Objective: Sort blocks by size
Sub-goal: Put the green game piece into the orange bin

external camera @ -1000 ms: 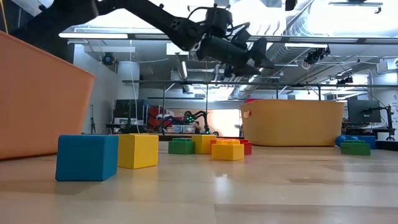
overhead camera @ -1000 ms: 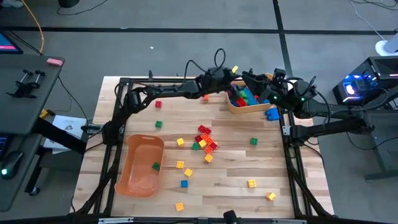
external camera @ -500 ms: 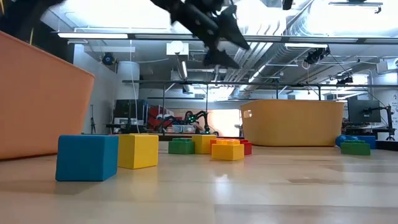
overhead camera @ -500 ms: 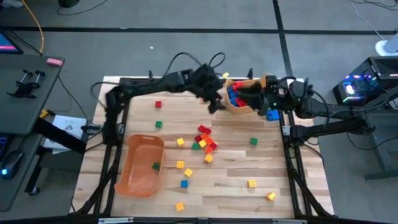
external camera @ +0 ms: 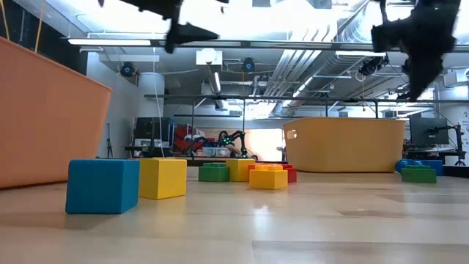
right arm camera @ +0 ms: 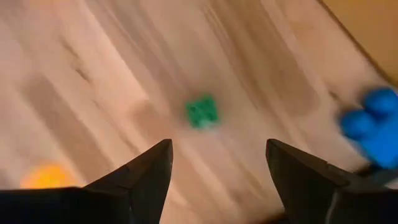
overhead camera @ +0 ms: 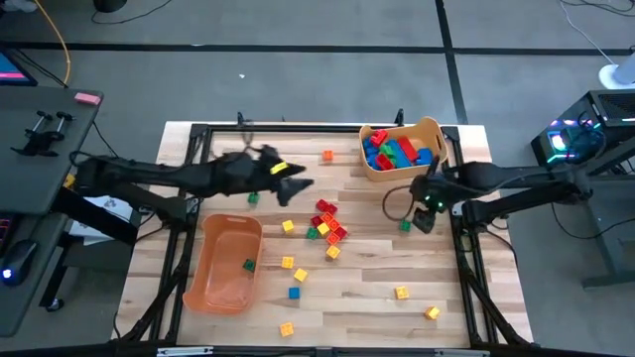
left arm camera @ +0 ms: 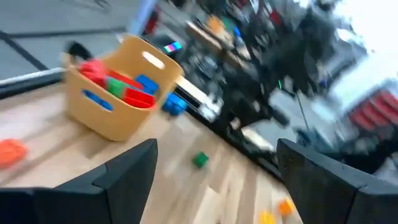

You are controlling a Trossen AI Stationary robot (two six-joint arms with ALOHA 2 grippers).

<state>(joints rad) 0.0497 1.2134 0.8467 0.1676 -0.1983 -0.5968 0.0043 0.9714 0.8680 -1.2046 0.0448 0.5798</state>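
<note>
the bench (overhead camera: 367, 297) is a pale wooden top. near its left edge lies an orange bin (overhead camera: 226, 266), with a small green block (overhead camera: 248, 265) on its right wall or inside it; which, i cannot tell. the left gripper (overhead camera: 298, 185) hangs above the left-centre of the bench, toward the far edge, its fingers (left arm camera: 118, 177) spread wide with nothing between them. a green cube (overhead camera: 253, 198) lies on the wood near the arm. in the middle a cluster of blocks (overhead camera: 326, 220), red, yellow, orange and green, sits packed together, and loose yellow, blue and orange pieces lie between it and the near edge, a blue cube (overhead camera: 294, 293) among them. an orange block (overhead camera: 327, 155) lies near the far edge. right of it, at the far edge, stands a tan bin (overhead camera: 401, 153) loaded with red, green and blue blocks; a blue block (right arm camera: 373, 124) lies on the wood just beside it. the right gripper (overhead camera: 423, 218) hovers over the right side of the bench, just in front of the tan bin, its fingers (right arm camera: 140, 177) parted and holding nothing; a green block (overhead camera: 405, 225) lies on the wood directly below, apart from them. two yellow-orange blocks (overhead camera: 402, 293) lie toward the near right corner.
</note>
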